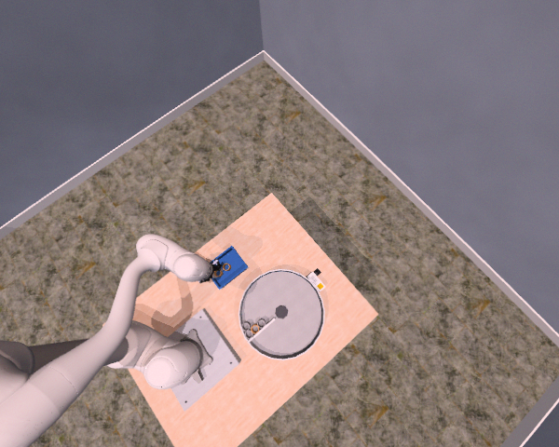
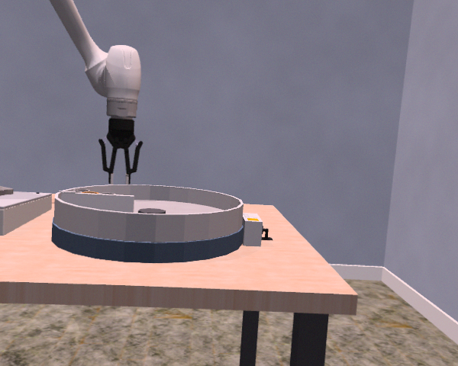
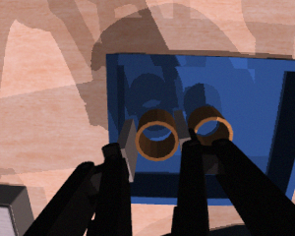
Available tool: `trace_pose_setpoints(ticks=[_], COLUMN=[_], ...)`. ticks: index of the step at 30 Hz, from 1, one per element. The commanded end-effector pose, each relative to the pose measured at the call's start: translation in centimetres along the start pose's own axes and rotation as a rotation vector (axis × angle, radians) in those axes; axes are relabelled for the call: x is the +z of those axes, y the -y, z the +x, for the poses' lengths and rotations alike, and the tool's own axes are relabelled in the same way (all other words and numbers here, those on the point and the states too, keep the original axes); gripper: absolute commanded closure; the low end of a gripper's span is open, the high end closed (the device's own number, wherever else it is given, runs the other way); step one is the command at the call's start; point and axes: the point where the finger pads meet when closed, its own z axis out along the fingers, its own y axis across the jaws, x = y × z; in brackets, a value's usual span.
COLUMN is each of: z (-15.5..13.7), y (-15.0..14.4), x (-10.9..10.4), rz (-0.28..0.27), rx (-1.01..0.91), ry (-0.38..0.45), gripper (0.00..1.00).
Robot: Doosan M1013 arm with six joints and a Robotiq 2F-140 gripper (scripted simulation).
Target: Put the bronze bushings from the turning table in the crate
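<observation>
My gripper [image 3: 155, 128] is shut on a bronze bushing [image 3: 157, 138] and holds it over the blue crate [image 3: 201, 128]. A second bronze bushing [image 3: 209, 126] lies inside the crate. In the overhead view the gripper [image 1: 212, 271] is over the crate's [image 1: 227, 266] left end. The turning table [image 1: 281, 313] holds a bronze bushing [image 1: 254, 328] among steel bushings [image 1: 251, 325] beside its divider wall. In the side view the gripper [image 2: 118, 173] has come down behind the turning table [image 2: 148, 222], whose rim hides the fingertips, the held bushing and the crate.
The arm's grey base plate [image 1: 205, 358] sits at the table's left. A small white box with a yellow mark [image 1: 317, 281] is fixed to the turning table's rim. The table's edges are near the crate's far side.
</observation>
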Motion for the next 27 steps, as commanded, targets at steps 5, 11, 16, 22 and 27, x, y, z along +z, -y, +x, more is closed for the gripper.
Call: trace_pose_setpoints(ticks=[5,11,16,22,27], z=[0.01,0.01,0.01,0.01,0.01], y=[0.00,0.00,0.00,0.00,0.00], x=[0.60,0.73,0.75,0.75,0.75], rz=[0.000,0.000,0.000,0.000,0.000], rx=[0.000,0.000,0.000,0.000,0.000], ry=[0.000,0.000,0.000,0.000,0.000], gripper=[1.00,1.00,1.00,1.00,1.00])
